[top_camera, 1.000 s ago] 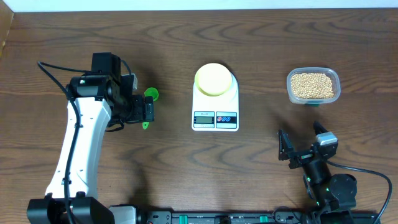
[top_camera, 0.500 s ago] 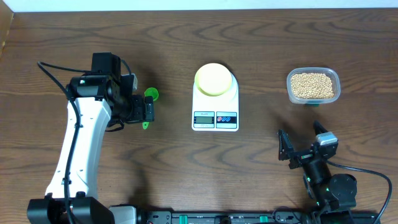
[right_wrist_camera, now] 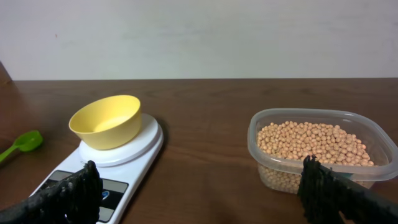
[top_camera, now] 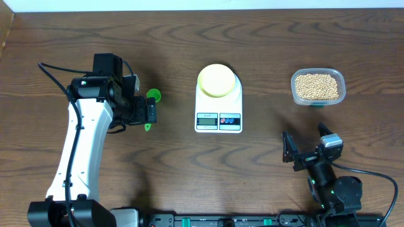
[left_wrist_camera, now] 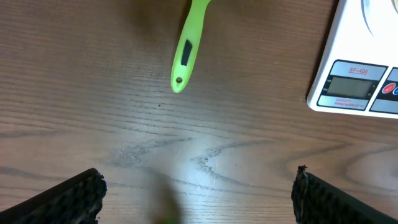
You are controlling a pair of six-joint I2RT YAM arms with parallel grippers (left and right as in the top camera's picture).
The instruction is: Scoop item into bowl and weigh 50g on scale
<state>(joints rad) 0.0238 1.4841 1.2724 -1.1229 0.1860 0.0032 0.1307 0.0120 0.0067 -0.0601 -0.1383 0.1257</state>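
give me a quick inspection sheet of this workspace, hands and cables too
surface: dark wood-grain table, no spills seen
job's things: yellow bowl on the white scale, bowl looks empty; beans in a clear tub right of the scale; green scoop lying flat on the table left of the scale
clutter: nothing seen
hands: left hand open, empty, over the table near the scoop's handle; right hand open, empty, facing the scale and the tub
cables: black cable looping off the left arm; another at the right arm
surroundings: pale wall behind the table
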